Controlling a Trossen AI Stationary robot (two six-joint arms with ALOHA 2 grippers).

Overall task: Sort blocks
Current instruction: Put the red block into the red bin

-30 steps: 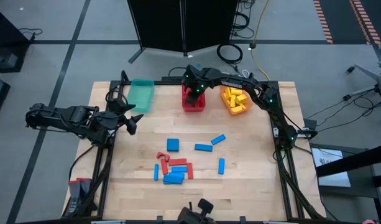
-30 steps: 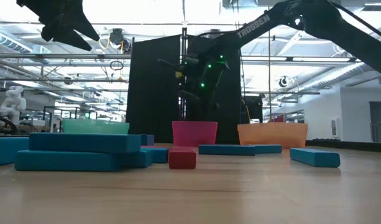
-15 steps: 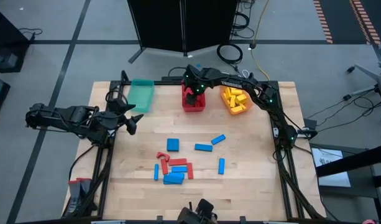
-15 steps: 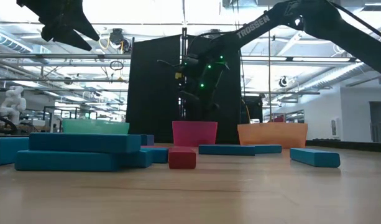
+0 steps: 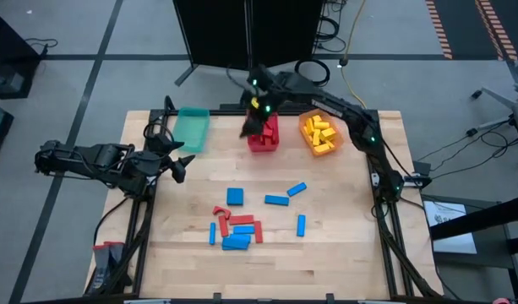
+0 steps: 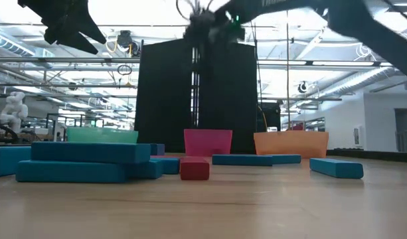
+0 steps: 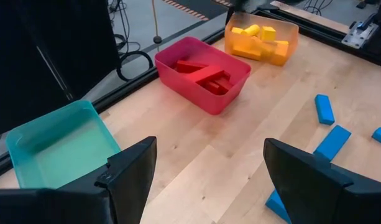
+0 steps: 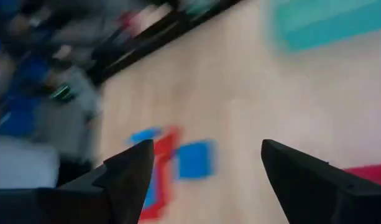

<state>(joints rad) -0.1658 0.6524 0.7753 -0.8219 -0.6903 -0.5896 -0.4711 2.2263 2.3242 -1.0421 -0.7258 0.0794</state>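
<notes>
Blocks (image 5: 238, 221) in red and blue lie scattered on the table (image 5: 343, 253), well in front of the red bin (image 5: 264, 135), which already holds red bars; the orange bin (image 5: 319, 137) just beside it holds yellow ones, and the teal bin (image 5: 191, 128) on its other side looks empty. The right gripper (image 5: 248, 127) hangs above the red bin's edge, fingers spread with nothing between them, so a red block seems just delivered. The left gripper (image 5: 179, 165) waits near the teal bin, jaws open and empty. Next, an arm likely must reach toward the scattered cluster, picking one block cleanly from its touching neighbours.
</notes>
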